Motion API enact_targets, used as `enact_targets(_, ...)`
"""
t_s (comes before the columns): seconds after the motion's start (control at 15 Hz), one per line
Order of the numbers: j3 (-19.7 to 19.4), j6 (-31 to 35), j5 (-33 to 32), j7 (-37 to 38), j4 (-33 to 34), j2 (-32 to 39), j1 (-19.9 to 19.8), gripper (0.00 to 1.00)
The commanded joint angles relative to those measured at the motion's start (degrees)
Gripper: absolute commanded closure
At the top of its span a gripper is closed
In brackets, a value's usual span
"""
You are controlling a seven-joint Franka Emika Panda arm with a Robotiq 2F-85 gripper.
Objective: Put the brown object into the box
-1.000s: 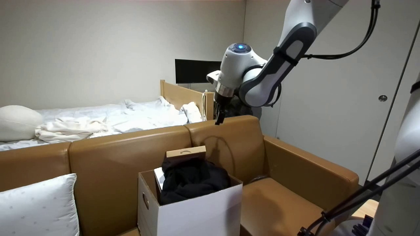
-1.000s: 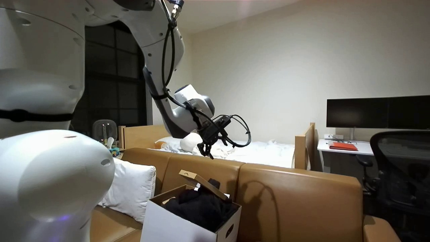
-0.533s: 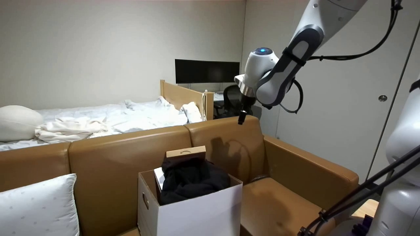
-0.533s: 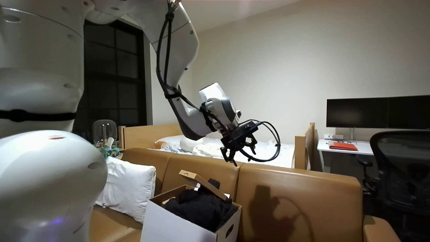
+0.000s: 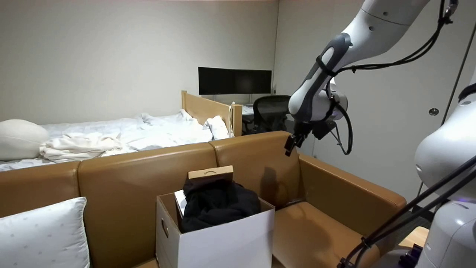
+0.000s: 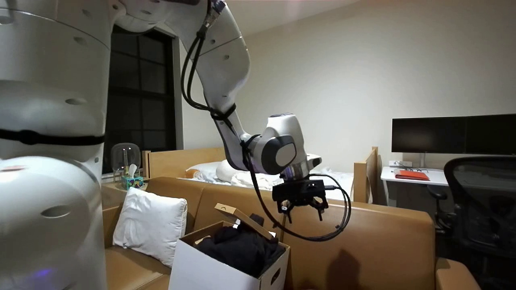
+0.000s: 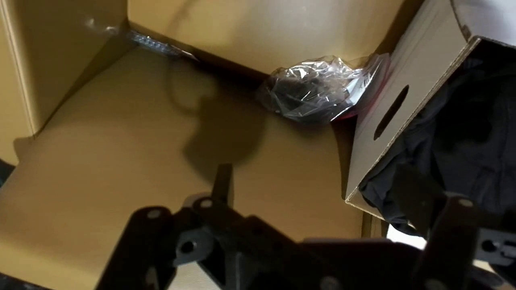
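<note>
The brown object (image 5: 211, 172) sits in the box (image 5: 227, 245), over toward its couch-back side, with its top standing above the rim. I see it tilted: in an exterior view, its tan face with the curved mark lies nearly level, running along the box's rear wall, and below that it goes out of sight behind black clothing (image 5: 221, 210). Also in an exterior view, its long edge (image 6: 254, 226) slants from the raised, marked end down toward the box's armrest-side wall, the one with a hand hole (image 6: 275, 276). How deep it reaches into the box I cannot tell.

That clothing heaps the box, bulging above the rim. A white flat thing (image 5: 181, 200) stands between the cloth and the box's pillow-side wall. Outside the box, on the seat (image 7: 121, 161) by the armrest-side wall, lies a clear plastic bag (image 7: 310, 94) with something dark and a white label in it; whether bag and box touch I cannot tell.

My pincer (image 6: 305, 219) is spread wide, its fingers (image 7: 223, 185) well apart, hanging on the box's armrest side, higher than the rim. Past the box's opposite side leans the white pillow (image 5: 44, 234).
</note>
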Motion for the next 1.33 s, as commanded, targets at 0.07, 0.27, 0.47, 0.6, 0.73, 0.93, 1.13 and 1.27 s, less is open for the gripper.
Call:
enact_targets(0.07, 16.8, -11.5, 21.1, -17.1, 13.7, 7.9, -20.2, 0.00)
enact_targets(0.27, 8.8, -26.1, 29.1, -26.4, 19.8, 10.4, -18.4, 0.00)
enact_targets(0.47, 7.0, -40.8, 17.1, -21.9, 23.6, 12.1, -23.4, 0.00)
enact_targets(0.6, -3.8, -46.0, 9.5, -18.6, 26.4, 10.4, -15.1, 0.00)
enact_targets(0.73, -9.5, -49.1, 2.7, -16.3, 29.6, 10.1, -10.4, 0.00)
enact_targets(0.93, -15.5, -50.6, -6.7, -12.5, 33.8, 10.5, -3.3, 0.00)
enact_targets(1.13, -18.3, -49.0, -7.3, -12.9, 34.4, 10.9, -0.4, 0.00)
enact_targets(1.27, -19.0, -49.0, -7.8, -12.3, 34.9, 10.9, 1.1, 0.00)
